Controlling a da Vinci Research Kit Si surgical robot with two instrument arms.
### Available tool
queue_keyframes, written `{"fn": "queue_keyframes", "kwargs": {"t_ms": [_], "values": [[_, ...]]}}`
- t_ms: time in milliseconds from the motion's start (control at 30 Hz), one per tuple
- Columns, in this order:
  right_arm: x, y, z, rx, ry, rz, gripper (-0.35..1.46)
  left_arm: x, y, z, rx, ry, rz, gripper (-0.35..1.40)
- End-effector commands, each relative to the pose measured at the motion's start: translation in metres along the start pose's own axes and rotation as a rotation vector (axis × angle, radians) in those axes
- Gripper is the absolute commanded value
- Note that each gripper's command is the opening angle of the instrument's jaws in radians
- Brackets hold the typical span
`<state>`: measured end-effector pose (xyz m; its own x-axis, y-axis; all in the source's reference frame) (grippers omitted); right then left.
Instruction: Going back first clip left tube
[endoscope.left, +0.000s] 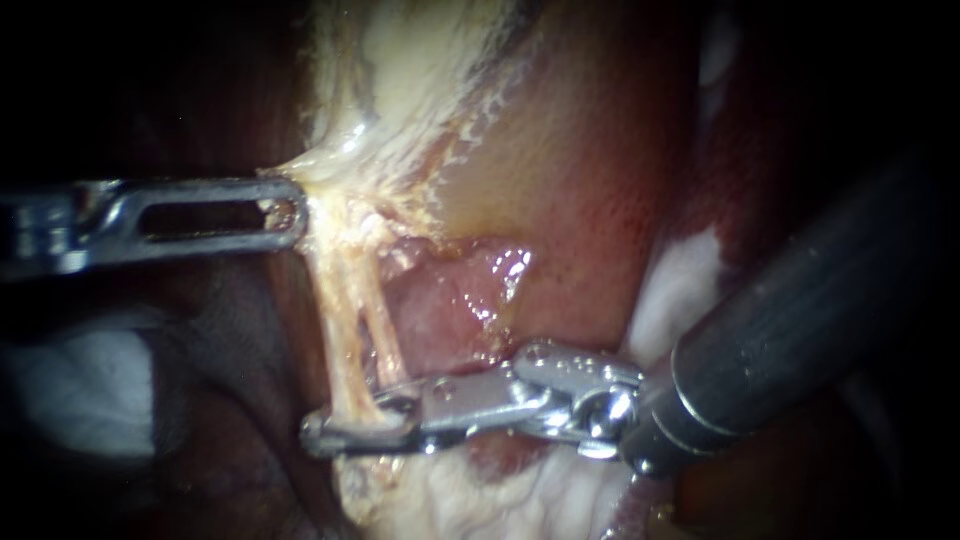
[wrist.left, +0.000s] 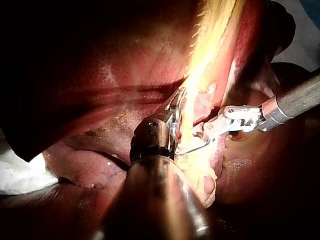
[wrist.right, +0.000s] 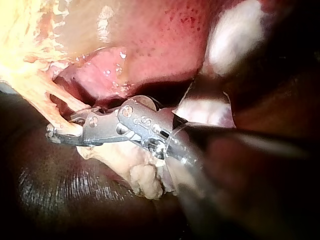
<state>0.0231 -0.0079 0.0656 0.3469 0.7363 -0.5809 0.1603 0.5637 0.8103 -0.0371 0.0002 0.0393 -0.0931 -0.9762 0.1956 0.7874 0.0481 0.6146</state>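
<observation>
Left instrument (endoscope.left: 288, 212) (silver, slotted): my jaws clamped on pale stringy tissue (endoscope.left: 338, 198).
Right instrument (endoscope.left: 360, 425): my jaws apart, pale yellow tube (endoscope.left: 338, 330) between them.

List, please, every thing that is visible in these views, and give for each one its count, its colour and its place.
pale tissue: 1 sheet, cream-yellow, above the tubes
tubes: 2, pale yellow, side by side, running down from the pale tissue
liver: 1, red-brown, behind the tubes and to their right
pink patch: 1, glossy pink, on the liver beside the tubes
white material: 2 patches, white, one at each side of the scene; what it is I cannot tell
left instrument: 1, silver, end effector shut on the lower edge of the pale tissue
right instrument: 1, silver end effector on a dark shaft, jaws open around the tubes' lower end
</observation>
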Motion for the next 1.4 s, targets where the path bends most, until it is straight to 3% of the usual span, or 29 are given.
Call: {"fn": "queue_keyframes", "kwargs": {"t_ms": [33,333,400,467,567,800,1400], "values": [[-0.0001,0.0000,0.0000,-0.001,0.001,0.000,-0.35,0.0000,0.0000,0.0000,-0.001,0.000,0.000,-0.35],[0.0000,-0.0001,0.0000,0.000,0.001,0.000,-0.35,0.0000,-0.0001,-0.0002,-0.002,0.000,-0.001,-0.35],[0.0001,-0.0002,0.0002,0.000,0.001,0.000,-0.05,0.0001,-0.0002,-0.0002,-0.002,-0.001,-0.001,-0.35],[0.0003,-0.0001,0.0007,-0.002,0.001,-0.065,0.32,0.0001,-0.0003,-0.0002,-0.003,-0.001,-0.002,-0.35],[0.0007,0.0002,0.0014,0.000,0.029,-0.107,0.51,0.0001,-0.0004,-0.0003,-0.003,-0.001,-0.002,-0.35],[0.0013,0.0006,0.0022,-0.006,0.084,-0.213,0.59,0.0002,-0.0006,-0.0004,-0.004,-0.002,-0.003,-0.35],[0.0021,0.0021,0.0022,-0.080,0.104,-0.349,0.60,0.0004,-0.0012,-0.0006,-0.005,-0.003,-0.005,-0.35]]}}
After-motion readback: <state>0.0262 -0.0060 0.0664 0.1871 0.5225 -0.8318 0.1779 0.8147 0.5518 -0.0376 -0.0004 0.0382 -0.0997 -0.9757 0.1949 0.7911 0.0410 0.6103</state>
